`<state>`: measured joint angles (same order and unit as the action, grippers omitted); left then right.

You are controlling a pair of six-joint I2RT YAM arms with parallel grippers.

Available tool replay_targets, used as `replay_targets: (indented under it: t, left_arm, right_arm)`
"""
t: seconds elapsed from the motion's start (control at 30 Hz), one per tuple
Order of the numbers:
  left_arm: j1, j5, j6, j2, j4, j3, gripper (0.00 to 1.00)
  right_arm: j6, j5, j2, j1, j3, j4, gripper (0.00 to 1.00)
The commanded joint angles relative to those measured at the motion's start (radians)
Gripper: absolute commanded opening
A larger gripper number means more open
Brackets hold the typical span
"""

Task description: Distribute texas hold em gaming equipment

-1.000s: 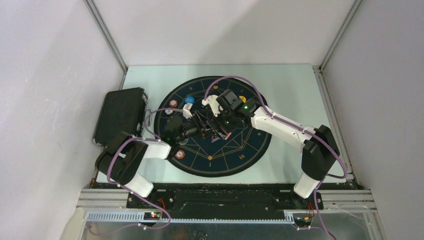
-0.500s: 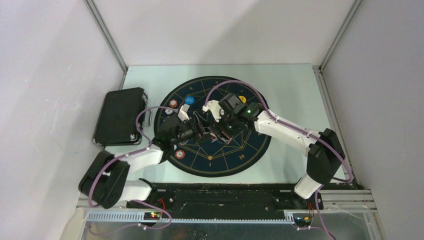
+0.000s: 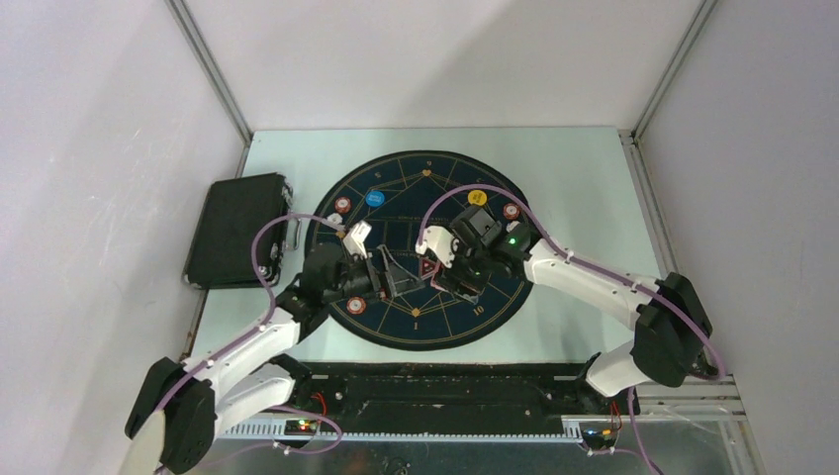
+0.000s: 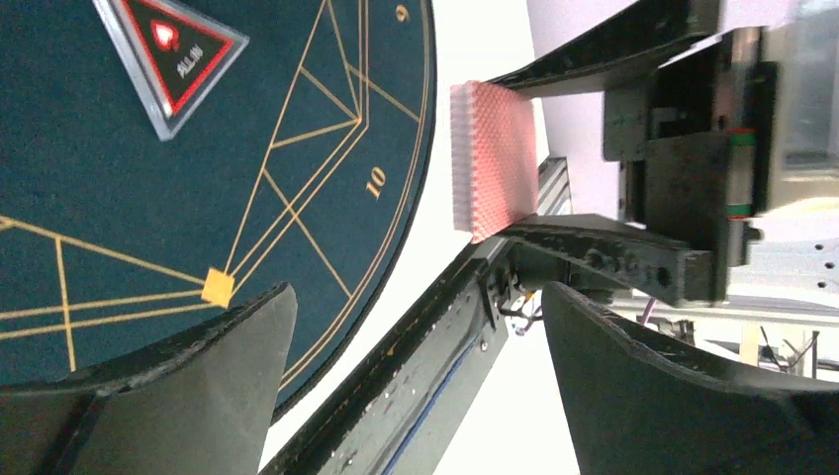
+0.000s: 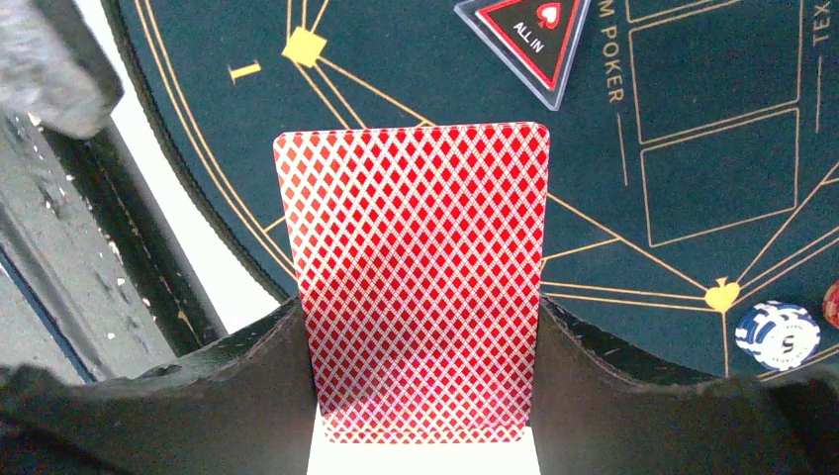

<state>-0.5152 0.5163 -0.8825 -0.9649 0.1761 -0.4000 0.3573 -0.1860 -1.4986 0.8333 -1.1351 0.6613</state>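
Pale green tabletop (image 3: pixel 584 178) inside plain white walls, camera looking down from above.

Dark round mat (image 3: pixel 425 178) with gold lines takes up the middle of the table. Black rectangular case (image 3: pixel 235 230) lies shut, just off the mat's left edge.

Left arm (image 3: pixel 247 341) reaches in from the near-left and right arm (image 3: pixel 584 277) from the near-right. The two wrists face each other over the near half of the mat, close but apart.

Left gripper (image 4: pixel 416 386): jaws spread wide, nothing between them, released. Its wrist view looks across the mat's near edge at the other tool.

Right gripper (image 5: pixel 420 396): clamped on a stack of playing cards (image 5: pixel 420 297) with a red diamond-pattern back. One finger sits on each long side and the lower end sits down in the jaws. The stack is off the surface, above the mat's near part. From the left wrist it shows nearly edge-on as a pink slab (image 4: pixel 492 158) between the right tool's dark fingers.

Red triangular "ALL IN" token (image 5: pixel 529 35) lies flat on the mat, just past the cards' free end.

Chips lying flat on the mat:
- blue (image 3: pixel 374 198) and yellow (image 3: pixel 477 197) at the far side
- red-white far-left (image 3: pixel 342 205), far-right (image 3: pixel 511 211) and near-left (image 3: pixel 356 306)
- blue-white chip (image 5: pixel 779 333) marked 5, near the right tool
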Motion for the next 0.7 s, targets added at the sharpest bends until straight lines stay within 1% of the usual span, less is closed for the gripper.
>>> replay_targets:
  t: [0.0, 0.07, 0.3, 0.43, 0.67]
  left_arm:
    - [-0.005, 0.075, 0.022, -0.010, 0.055, 0.022, 1.00]
    - [-0.005, 0.115, -0.022, -0.037, 0.153, 0.036, 1.00]
    - [-0.005, 0.191, -0.072, -0.132, 0.302, -0.005, 1.00]
    - [-0.010, 0.189, -0.081, -0.189, 0.329, -0.032, 1.00]
    - [-0.060, 0.190, -0.085, -0.292, 0.363, -0.092, 1.00]
  right_arm:
    - [0.104, -0.039, 0.061, 0.011, 0.005, -0.040, 0.00]
    - [0.121, -0.053, 0.064, 0.014, 0.006, -0.037, 0.00]
    - [0.108, -0.065, 0.071, 0.017, 0.002, -0.039, 0.00]
    - [0.094, -0.077, 0.085, 0.022, 0.001, -0.040, 0.00]
    - [0.095, -0.086, 0.080, 0.042, -0.017, -0.013, 0.00]
